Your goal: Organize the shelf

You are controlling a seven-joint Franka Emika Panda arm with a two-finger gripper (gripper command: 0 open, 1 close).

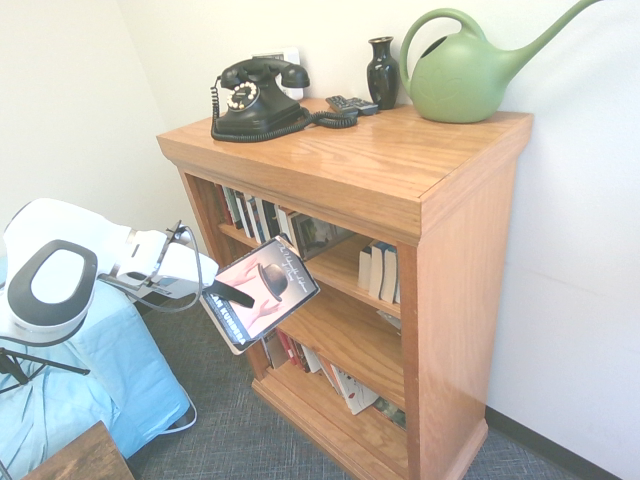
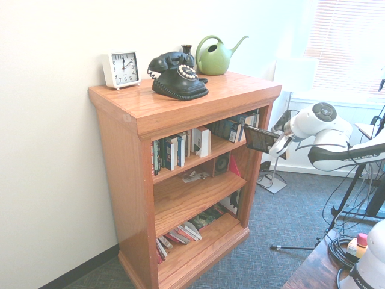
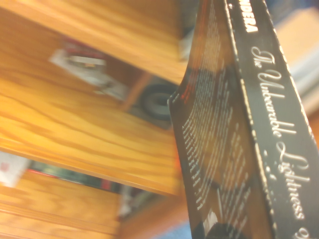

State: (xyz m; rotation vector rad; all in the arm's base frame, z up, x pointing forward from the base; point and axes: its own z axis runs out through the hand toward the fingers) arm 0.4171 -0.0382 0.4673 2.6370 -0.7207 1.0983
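While you look over this moment, start with what is nearest: your gripper is clamped on a paperback book, one dark finger lying across the front cover, and the book hangs tilted in the air just in front of the shelf, about level with its upper tier. I judge the book light and fairly stiff along its spine, but the cover looks glossy and could slip, and the pages will flex if you pinch near a loose corner; hold it close to the spine or mid-cover, as you do now. Past it, the middle tier is mostly bare wood with something small lying flat on it, the upper tier carries rows of upright books, and the bottom tier has books fallen flat. Farthest, on the top board, stand a black telephone, a dark vase, a green watering can and a white clock.
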